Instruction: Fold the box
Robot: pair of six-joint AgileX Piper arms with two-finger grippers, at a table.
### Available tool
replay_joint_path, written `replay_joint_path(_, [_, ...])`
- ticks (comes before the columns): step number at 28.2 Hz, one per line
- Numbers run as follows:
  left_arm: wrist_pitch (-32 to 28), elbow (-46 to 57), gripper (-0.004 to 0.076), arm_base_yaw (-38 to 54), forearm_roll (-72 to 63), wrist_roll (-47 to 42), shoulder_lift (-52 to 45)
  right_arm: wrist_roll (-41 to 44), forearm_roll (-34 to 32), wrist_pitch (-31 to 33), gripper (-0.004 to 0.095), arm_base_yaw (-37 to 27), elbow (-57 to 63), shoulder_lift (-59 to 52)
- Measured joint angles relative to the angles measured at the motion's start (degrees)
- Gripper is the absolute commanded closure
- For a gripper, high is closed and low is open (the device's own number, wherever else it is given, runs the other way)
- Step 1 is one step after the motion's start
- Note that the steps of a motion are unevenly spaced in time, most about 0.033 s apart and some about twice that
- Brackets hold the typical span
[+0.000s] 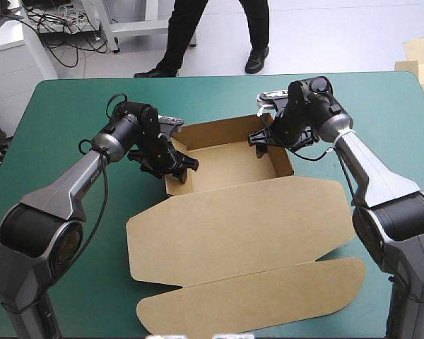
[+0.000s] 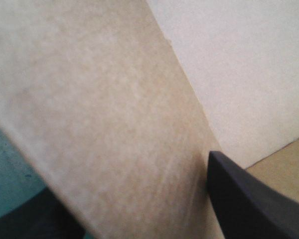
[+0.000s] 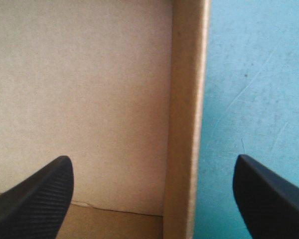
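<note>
Your left gripper (image 1: 177, 168) stood unclenched, astride the left wall of the box (image 1: 233, 219), likely to steady that corner. The box sat mid-table as an open tray, with its lid flat toward the near edge. Your right gripper (image 1: 263, 143) was likewise spread across the right wall, probably to seat it upright.

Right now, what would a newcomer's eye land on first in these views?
The brown cardboard box sits mid-table: an open tray toward the far edge, its big lid lying flat toward the near edge on the teal-green cover. The black-fingered left gripper, open, sits at the tray's left wall; the right gripper, open, straddles its right wall.
</note>
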Motion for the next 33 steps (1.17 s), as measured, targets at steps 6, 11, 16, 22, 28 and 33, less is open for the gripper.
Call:
replay_joint_path(6, [-3.08, 0.05, 0.0209, 0.25, -0.58, 0.05, -2.61, 0.45, 1.12, 0.0, 0.0032, 0.05, -0.09, -0.3])
replay_joint_path(11, [-3.41, 0.05, 0.021, 0.75, 0.64, 0.21, -7.45, -1.13, 0.61, 0.0, 0.0065, 0.05, -0.46, -2.07])
replay_joint_path(16, [-3.75, 0.05, 0.0269, 0.74, 3.88, 1.82, -14.14, -3.01, 0.04, 0.05, 0.0076, 0.05, -2.32, -6.11])
replay_joint_path(22, [-3.0, 0.05, 0.067, 0.74, 6.77, 6.34, -24.1, -5.06, 0.04, 0.33, 0.0076, 0.05, -4.79, -10.91])
replay_joint_path(28, [1.28, 0.22, 0.0734, 0.74, 8.15, 10.78, -32.3, -6.48, 0.04, 0.33, 0.0076, 0.05, -5.16, -12.31])
replay_joint_path(33, [2.16, 6.52, 0.0734, 0.74, 9.4, 12.87, -38.55, -6.96, 0.04, 0.33, 0.0076, 0.05, -5.16, -10.86])
